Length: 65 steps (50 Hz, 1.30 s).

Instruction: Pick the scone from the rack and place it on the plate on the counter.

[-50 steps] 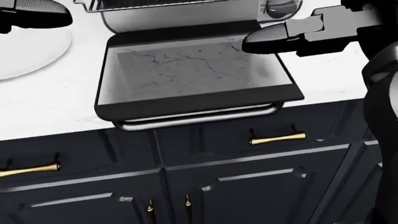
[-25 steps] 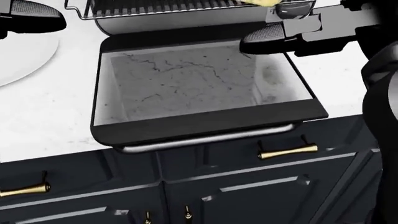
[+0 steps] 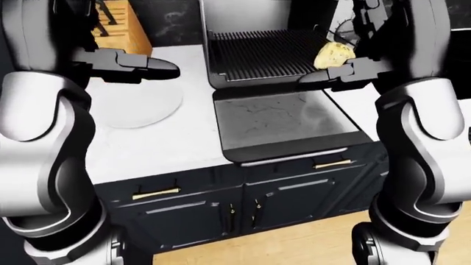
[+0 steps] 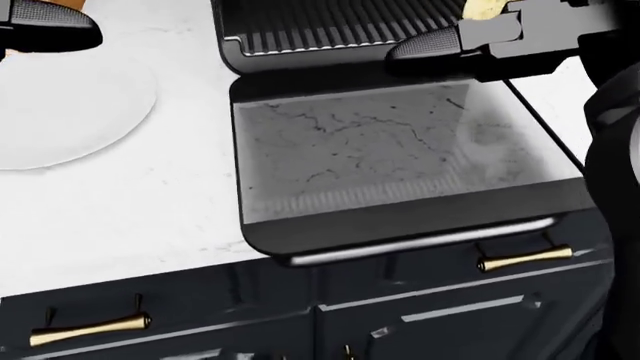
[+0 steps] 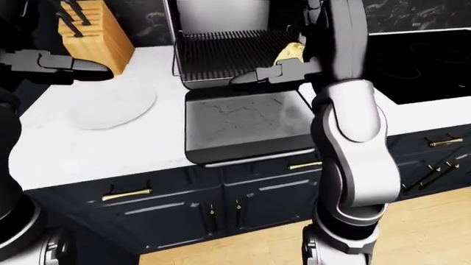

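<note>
A yellow scone point(image 3: 333, 54) lies on the right end of the wire rack point(image 3: 261, 49), which is pulled out of the toaster oven over its lowered glass door point(image 3: 283, 118). My right hand point(image 3: 320, 80) is open, its fingers stretched flat just below and beside the scone, not closed round it. The white plate point(image 3: 136, 102) rests on the marble counter to the left of the oven. My left hand point(image 3: 151, 67) hovers open above the plate's upper edge and holds nothing.
A wooden knife block point(image 5: 84, 36) stands at the counter's upper left. A black cooktop point(image 5: 427, 61) lies to the right of the oven. Dark cabinets with gold handles point(image 3: 156, 193) sit below the counter, above a wooden floor.
The head camera has moved: the oven door slid right in the picture, and the rack and more of the plate came into view. Both hands keep roughly their places in the picture.
</note>
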### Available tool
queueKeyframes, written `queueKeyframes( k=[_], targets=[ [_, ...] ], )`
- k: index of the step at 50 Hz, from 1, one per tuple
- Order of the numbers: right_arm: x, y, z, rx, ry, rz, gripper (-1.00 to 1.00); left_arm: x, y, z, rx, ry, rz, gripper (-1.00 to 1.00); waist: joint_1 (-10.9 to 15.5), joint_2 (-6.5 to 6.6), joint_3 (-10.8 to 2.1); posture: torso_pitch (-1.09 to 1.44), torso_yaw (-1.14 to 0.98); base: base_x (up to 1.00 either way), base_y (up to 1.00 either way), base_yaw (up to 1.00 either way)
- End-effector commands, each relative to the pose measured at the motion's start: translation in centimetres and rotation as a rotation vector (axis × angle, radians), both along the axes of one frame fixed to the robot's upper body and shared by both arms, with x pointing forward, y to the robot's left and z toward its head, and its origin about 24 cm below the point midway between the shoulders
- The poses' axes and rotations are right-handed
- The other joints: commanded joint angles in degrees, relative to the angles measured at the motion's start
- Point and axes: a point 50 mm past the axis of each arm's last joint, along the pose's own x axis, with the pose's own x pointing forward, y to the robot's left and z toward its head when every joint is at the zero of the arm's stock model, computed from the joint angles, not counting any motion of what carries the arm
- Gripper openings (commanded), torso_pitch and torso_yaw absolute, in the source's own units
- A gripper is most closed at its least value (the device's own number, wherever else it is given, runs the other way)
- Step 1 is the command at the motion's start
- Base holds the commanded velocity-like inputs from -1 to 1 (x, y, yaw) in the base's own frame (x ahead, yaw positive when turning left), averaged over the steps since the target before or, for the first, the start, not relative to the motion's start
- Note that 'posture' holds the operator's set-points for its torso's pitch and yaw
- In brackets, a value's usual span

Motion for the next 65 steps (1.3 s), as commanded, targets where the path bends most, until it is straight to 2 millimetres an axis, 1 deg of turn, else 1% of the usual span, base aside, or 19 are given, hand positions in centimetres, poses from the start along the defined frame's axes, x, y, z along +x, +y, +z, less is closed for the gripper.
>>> queueKeyframes(
  k=[1, 2, 3, 4, 5, 7, 10, 14, 16, 18, 19, 20, 23, 27, 31, 32, 42, 54, 65],
  targets=[
    [-0.5, 0.0, 0.9, 0.003, -0.054, 0.0, 1.0, -0.5, -0.1, 0.9, 0.006, -0.055, 0.002, 1.0, 0.1, -0.05, -1.3, 0.0, 0.0, 0.0, 0.0, 0.0],
    [-0.5, 0.0, 0.9, -0.005, -0.055, -0.007, 1.0, -0.5, -0.1, 0.9, 0.006, -0.056, 0.003, 1.0, 0.4, -1.21, -1.65, 0.0, 0.0, 0.0, 0.0, 0.0],
    [-0.5, 0.0, 0.9, -0.009, -0.056, -0.007, 1.0, -0.6, -0.1, 1.0, 0.005, -0.057, 0.002, 1.0, 0.5, 0.12, -1.1, 0.0, 0.0, 0.0, 0.0, 0.0],
    [-0.5, 0.0, 0.9, -0.011, -0.057, -0.005, 1.0, -0.5, -0.1, 0.9, 0.006, -0.056, 0.003, 1.0, 0.3, 0.06, -1.22, 0.0, 0.0, 0.0, 0.0, 0.0],
    [-0.5, 0.1, 0.8, -0.018, -0.057, -0.003, 1.0, -0.5, -0.1, 1.0, 0.005, -0.057, 0.003, 1.0, 0.0, 0.5, -2.63, 0.0, 0.0, 0.0, 0.34, 0.0],
    [-0.6, 0.1, 0.7, -0.011, -0.056, -0.001, 1.0, -0.5, -0.2, 1.0, 0.008, -0.057, -0.001, 1.0, 0.2, -1.34, -3.24, 0.0, 0.0, 0.0, 0.38, 0.0],
    [-0.8, 0.0, 0.7, -0.016, -0.054, -0.004, 1.0, -0.5, -0.2, 1.0, 0.009, -0.057, -0.001, 1.0, 0.1, -1.45, -3.86, 0.0, 0.0, 0.0, 0.38, 0.0],
    [-0.6, 0.1, 0.7, -0.016, -0.053, -0.001, 1.0, -0.4, -0.4, 1.0, 0.01, -0.057, -0.006, 1.0, -0.3, 0.95, -2.52, 0.0, 0.0, 0.0, 0.38, 0.0],
    [-0.4, 0.2, 0.6, -0.015, -0.052, 0.002, 1.0, -0.4, -0.4, 1.1, 0.01, -0.058, -0.005, 1.0, -0.7, 2.78, -2.36, 0.0, 0.0, 0.0, 0.38, 0.0],
    [-0.3, 0.2, 0.6, 0.005, -0.056, 0.007, 1.0, -0.4, -0.3, 1.1, 0.012, -0.058, -0.004, 1.0, -1.3, 5.39, -2.44, 0.0, 0.0, 0.0, 0.19, 0.0],
    [-0.2, 0.1, 0.6, -0.003, -0.052, -0.002, 1.0, -0.4, -0.3, 1.1, 0.012, -0.058, -0.005, 1.0, -0.9, 8.38, -2.9, 0.0, 0.0, 0.0, 0.0, 0.0],
    [-0.3, 0.1, 0.7, 0.0, -0.052, -0.001, 1.0, -0.5, -0.3, 1.1, 0.011, -0.059, -0.005, 1.0, -1.0, 5.52, -1.31, 0.0, 0.0, 0.0, 0.0, 0.0],
    [-0.6, 0.0, 0.8, -0.003, -0.051, -0.006, 1.0, -0.4, -0.4, 0.9, 0.01, -0.058, -0.009, 1.0, -1.1, 4.82, -1.64, 0.0, 0.0, 0.0, 0.0, 0.0],
    [-0.7, -0.3, 1.2, -0.004, -0.044, -0.026, 1.0, -0.5, -0.4, 1.0, 0.009, -0.06, -0.01, 1.0, -0.6, 2.29, -0.76, 0.0, 0.0, 0.0, 0.0, 0.0],
    [-0.8, -0.8, 1.7, -0.015, -0.046, -0.044, 1.0, -0.6, -0.4, 1.1, 0.009, -0.062, -0.014, 1.0, 0.3, -0.92, -1.34, 0.0, 0.0, 0.0, 0.0, 0.0],
    [-0.7, -1.0, 1.7, -0.019, -0.038, -0.05, 1.0, -0.5, -0.5, 1.0, 0.01, -0.06, -0.015, 1.0, 0.4, -0.27, -1.15, 0.0, 0.0, 0.0, 0.0, 0.0],
    [0.3, -3.8, 4.5, -0.119, 0.031, -0.173, 1.0, -0.3, -0.6, 1.1, 0.004, -0.059, -0.024, 1.0, 0.1, 1.08, -1.8, 0.0, 0.0, 0.0, 0.0, 0.0],
    [1.8, -6.9, 7.5, -0.229, 0.077, -0.254, 1.0, 0.1, -0.7, 1.3, 0.006, -0.061, -0.03, 1.0, -0.3, 1.26, -2.01, 0.0, 0.0, 0.0, 0.0, 0.0],
    [3.9, -8.7, 8.4, -0.347, 0.158, -0.273, 1.0, -0.1, -0.7, 1.4, 0.008, -0.06, -0.032, 1.0, -0.6, 1.42, -2.0, 0.0, 0.0, 0.0, 0.0, 0.0]
  ],
)
